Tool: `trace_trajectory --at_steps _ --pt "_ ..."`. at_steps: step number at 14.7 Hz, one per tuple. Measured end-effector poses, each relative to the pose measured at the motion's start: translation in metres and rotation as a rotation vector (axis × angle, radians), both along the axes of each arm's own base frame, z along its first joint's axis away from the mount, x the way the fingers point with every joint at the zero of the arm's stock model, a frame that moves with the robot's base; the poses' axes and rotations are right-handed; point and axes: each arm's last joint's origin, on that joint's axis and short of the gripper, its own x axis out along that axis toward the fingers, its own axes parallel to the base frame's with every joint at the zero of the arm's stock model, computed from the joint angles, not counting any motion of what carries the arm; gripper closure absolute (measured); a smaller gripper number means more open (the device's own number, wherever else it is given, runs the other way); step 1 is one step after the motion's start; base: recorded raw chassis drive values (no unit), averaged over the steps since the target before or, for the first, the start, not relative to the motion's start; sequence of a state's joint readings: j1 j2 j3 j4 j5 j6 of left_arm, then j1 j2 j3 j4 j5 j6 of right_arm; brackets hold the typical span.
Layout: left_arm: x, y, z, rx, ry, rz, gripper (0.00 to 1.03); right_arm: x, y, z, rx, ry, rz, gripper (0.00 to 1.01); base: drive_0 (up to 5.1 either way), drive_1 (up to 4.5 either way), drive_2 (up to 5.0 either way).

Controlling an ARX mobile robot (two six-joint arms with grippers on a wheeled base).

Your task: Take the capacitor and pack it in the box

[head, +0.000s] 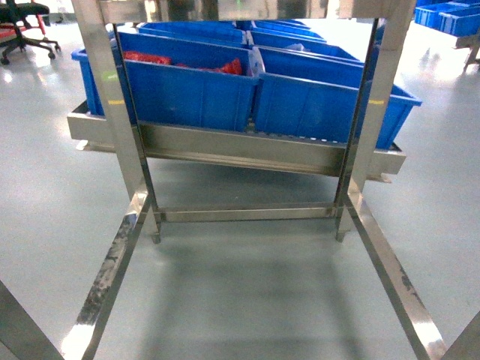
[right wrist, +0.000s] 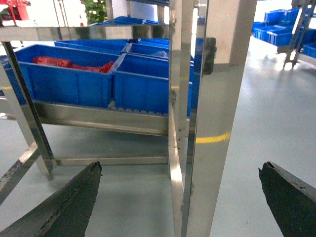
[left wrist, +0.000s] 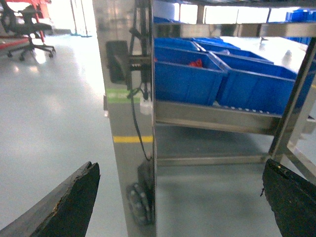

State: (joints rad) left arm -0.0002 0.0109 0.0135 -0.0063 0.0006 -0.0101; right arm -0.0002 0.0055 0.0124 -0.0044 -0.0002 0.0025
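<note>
Head view looks down through a polished stainless-steel rack frame (head: 124,142) onto a glossy grey floor (head: 247,292). On the rack's low steel shelf (head: 240,150) sit large blue plastic bins; the left bin (head: 187,90) holds a heap of red material (head: 225,67) along its back, and the right bin (head: 330,105) stands touching it side by side. More blue bins (head: 450,16) stand far off at the upper right, and a black office chair (head: 26,30) is at the upper left. Neither gripper shows in this view.

Left wrist view shows the left gripper (left wrist: 182,202) with its two dark, worn fingers (left wrist: 69,202) at the bottom corners, spread wide with nothing between them but floor and a steel upright (left wrist: 123,98) marked with green and yellow tape; a black cable runs down that post.

Right wrist view shows the right gripper (right wrist: 182,202) likewise spread wide and holding nothing, its dark fingers (right wrist: 69,207) at the lower corners, with a steel post (right wrist: 217,108) bearing a yellow tape band standing between them, further off.

No pale pink tub and no capacitor can be made out in any view, so their position relative to either pair of jaws cannot be told; only the blue bins lie ahead, beyond the fingers.
</note>
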Motion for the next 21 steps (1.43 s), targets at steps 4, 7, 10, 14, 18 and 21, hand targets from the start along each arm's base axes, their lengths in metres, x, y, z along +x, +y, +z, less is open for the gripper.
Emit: trace_trajectory --at_steps 4,7,10,14,18,21 --pt "0.0000 0.0000 0.0001 0.005 -0.002 0.000 0.05 0.0000 0.0000 0.0000 0.001 0.000 -0.001 0.03 0.0 0.00 0.0" --pt "0.0000 0.0000 0.0001 0.009 -0.002 0.001 0.05 0.0000 0.0000 -0.0001 -0.001 0.002 0.001 0.03 0.0 0.00 0.0" --pt "0.0000 0.0000 0.0001 0.011 -0.002 0.001 0.05 0.0000 0.0000 0.0000 0.000 0.000 0.000 0.03 0.0 0.00 0.0" --pt "0.0000 0.0000 0.0002 0.011 -0.002 0.001 0.05 0.0000 0.0000 0.0000 0.000 0.000 0.000 0.03 0.0 0.00 0.0" --pt "0.0000 0.0001 0.0003 0.011 -0.003 0.003 0.05 0.0000 0.0000 0.0001 0.000 -0.001 0.000 0.03 0.0 0.00 0.0" --pt "0.0000 0.0000 0.0004 0.011 -0.004 -0.001 0.05 0.0000 0.0000 0.0003 0.000 -0.003 0.000 0.03 0.0 0.00 0.0"
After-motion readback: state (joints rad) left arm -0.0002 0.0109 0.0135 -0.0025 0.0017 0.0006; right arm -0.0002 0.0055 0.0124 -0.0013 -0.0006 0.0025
